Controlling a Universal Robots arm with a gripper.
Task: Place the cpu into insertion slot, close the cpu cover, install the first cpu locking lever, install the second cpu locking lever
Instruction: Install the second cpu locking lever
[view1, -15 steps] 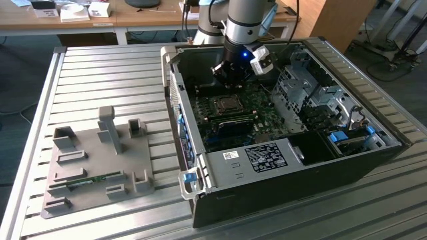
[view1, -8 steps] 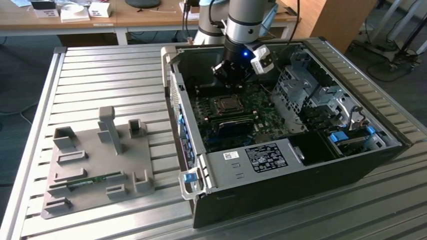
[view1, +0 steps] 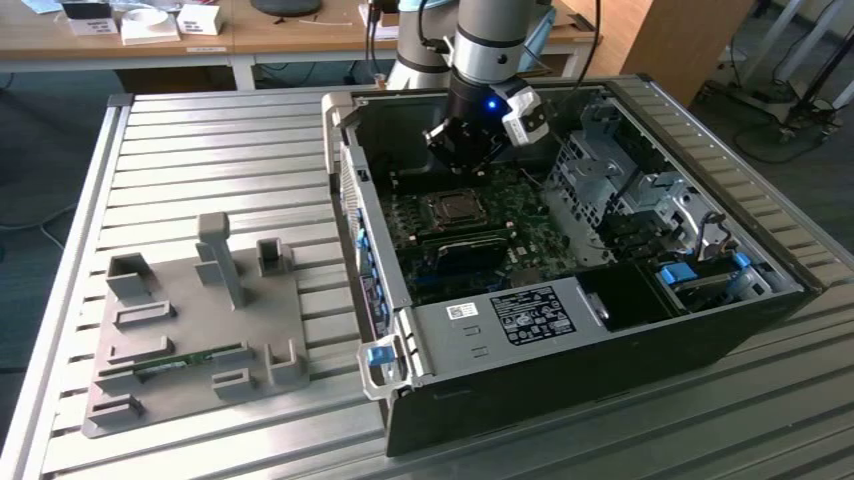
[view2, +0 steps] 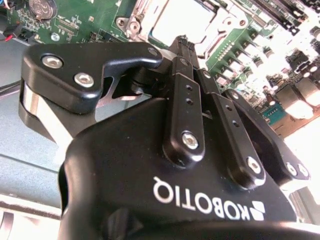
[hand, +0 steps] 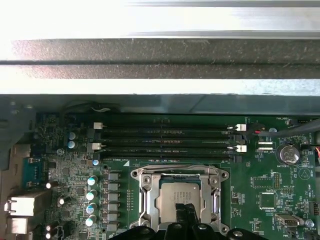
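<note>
Silver-grey cpu (hand: 176, 199): lying flat in the insertion slot (hand: 145, 210) on the green motherboard (hand: 65, 150), directly under the fingertips.
Cpu cover (hand: 179, 173): appearing to be lying down around the chip as a metal frame, the chip's top showing through its window; whether it is fully seated is hard to judge.
Gripper (hand: 186, 210): hanging straight above the socket, inside the open computer case (view1: 561, 380), in the exterior view just above the board.
Fingers (view2: 181, 50): pinching together at the tips, nothing showing between them, in both wrist views pointing down at the chip's near edge.
Key relation: the chip sitting immediately below the tips, so the approach line is running vertical, not sideways.
Memory slots (hand: 165, 140): lying beyond the socket, long axes parallel to its far edge.
Locking levers: lying along the left and right sides of the socket frame in the first wrist view.
</note>
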